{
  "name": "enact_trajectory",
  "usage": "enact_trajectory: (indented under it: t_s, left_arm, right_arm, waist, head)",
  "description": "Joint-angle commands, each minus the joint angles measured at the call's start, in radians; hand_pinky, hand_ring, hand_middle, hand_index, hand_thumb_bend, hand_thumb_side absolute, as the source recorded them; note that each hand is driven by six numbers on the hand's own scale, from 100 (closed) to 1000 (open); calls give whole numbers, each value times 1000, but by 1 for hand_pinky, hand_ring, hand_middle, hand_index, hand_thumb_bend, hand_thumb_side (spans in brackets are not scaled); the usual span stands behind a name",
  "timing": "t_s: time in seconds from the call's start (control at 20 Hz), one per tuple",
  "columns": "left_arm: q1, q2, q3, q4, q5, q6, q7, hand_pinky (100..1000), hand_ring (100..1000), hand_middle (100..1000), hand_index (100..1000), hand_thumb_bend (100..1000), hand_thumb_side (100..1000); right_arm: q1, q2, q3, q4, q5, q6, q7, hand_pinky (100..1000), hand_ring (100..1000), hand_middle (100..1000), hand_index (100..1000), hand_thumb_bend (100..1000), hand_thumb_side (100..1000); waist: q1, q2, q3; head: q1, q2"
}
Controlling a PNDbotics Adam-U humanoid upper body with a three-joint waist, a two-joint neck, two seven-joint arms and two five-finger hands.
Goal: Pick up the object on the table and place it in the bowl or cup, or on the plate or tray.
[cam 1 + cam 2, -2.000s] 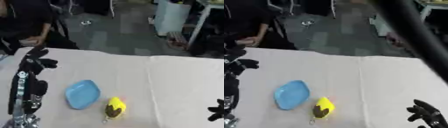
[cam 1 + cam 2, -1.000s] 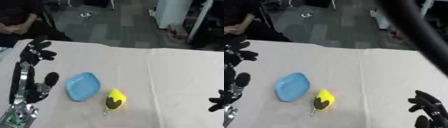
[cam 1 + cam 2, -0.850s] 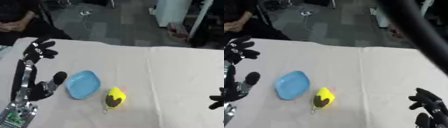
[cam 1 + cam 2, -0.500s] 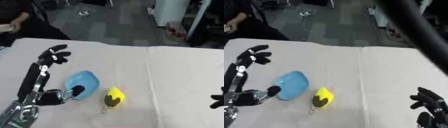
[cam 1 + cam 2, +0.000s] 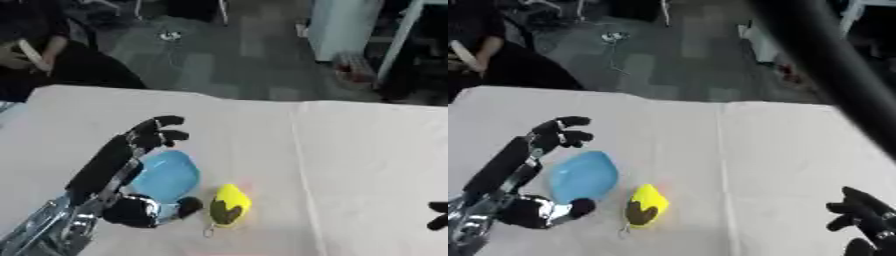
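- My right robot hand [image 5: 866,220] is cut off at the lower right corner of the right eye view; only dark curled fingers show, closed on nothing that I can see. In the left eye view just a black tip of it pokes in at the right edge.
- A thick dark bar [image 5: 824,65] runs diagonally across the upper right of the right eye view, out of focus; I cannot tell what it is.
- The yellow object [image 5: 227,205] has a dark patch on its near end and a small ring or loop hanging below; I cannot make out more.
- The desk [image 5: 367,150] is covered in pale cloth with a seam running front to back. Beyond its far edge is a dark grey floor, white furniture at upper right, and a seated person in dark clothes at upper left, holding a white object.
- My left robot hand [image 5: 156,134] reaches in from the lower left, fingers partly curled and holding nothing, hovering at the far left edge of the blue plate [image 5: 171,175].
- The yellow object lies on the desk just right of the blue plate, near its front edge, apart from both hands.
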Motion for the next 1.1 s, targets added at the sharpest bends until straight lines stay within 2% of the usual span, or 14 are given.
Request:
enact_trajectory:
  t_s: [0.05,0.35,0.75,1.1]
  left_arm:
    - [-37,30,-22,-14,-15,18,-64,649,687,858,821,603,893]
    - [-96,35,-60,-14,-59,47,-164,670,704,857,820,591,901]
    - [-138,92,-106,-14,-104,25,-300,715,741,855,821,568,914]
    - [-202,111,-157,-14,-134,49,-470,755,770,859,822,580,899]
  right_arm:
    - [-10,-18,-5,-14,-6,-10,-4,377,590,747,788,100,896]
    - [-17,-25,-9,-14,-19,-15,0,377,591,747,787,100,898]
    - [-24,-40,-10,-14,-26,10,46,375,595,755,785,100,924]
    - [-38,-54,-6,-14,-41,15,88,373,595,757,782,100,933]
  waist:
    - [4,-8,-3]
    - [7,-7,-12]
    - [15,-4,-27]
    - [20,-3,-48]
  head:
    - [16,-19]
    - [28,-22]
    - [21,-26]
    - [29,-41]
